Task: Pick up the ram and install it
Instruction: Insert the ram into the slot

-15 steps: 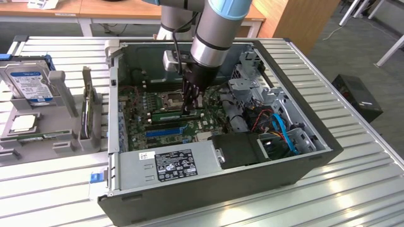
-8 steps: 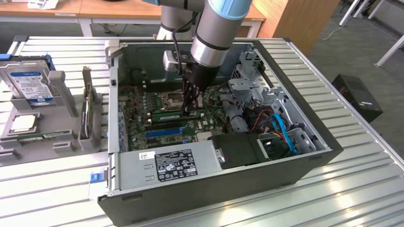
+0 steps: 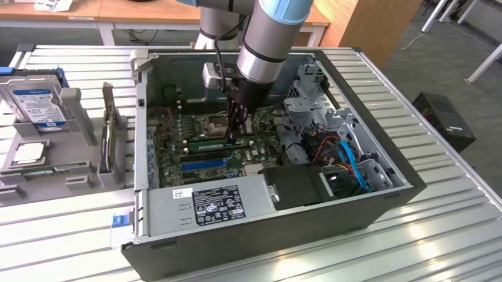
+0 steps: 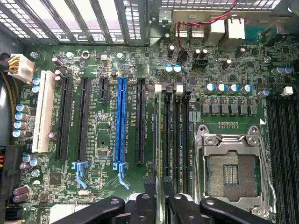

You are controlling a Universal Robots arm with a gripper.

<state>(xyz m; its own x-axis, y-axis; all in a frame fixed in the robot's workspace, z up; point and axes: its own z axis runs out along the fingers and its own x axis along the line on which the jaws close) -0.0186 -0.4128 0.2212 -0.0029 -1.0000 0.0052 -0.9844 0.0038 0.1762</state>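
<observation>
- The open computer case (image 3: 392, 197) lies on its side on a slatted metal table (image 3: 447, 247); its power supply (image 3: 220, 202) is nearest in the exterior view.
- Beyond the power supply is the motherboard (image 3: 174, 134), with the blue expansion slot (image 3: 206, 164) along its near part.
- The ram (image 3: 210, 141) sits just past the blue slot, standing on edge in a memory slot, level along its length.
- The gripper (image 3: 233, 138) is down at the ram's end toward the exterior view's right.
- In the wrist view the fingers (image 4: 180, 207) stand slightly parted either side of the ram's upper edge and are not clamped on it; nothing is held.
- The CPU socket (image 3: 213, 123) lies just behind the ram.
- A hard drive (image 3: 35, 103) stands in a holder outside the case, at the exterior view's left.
</observation>
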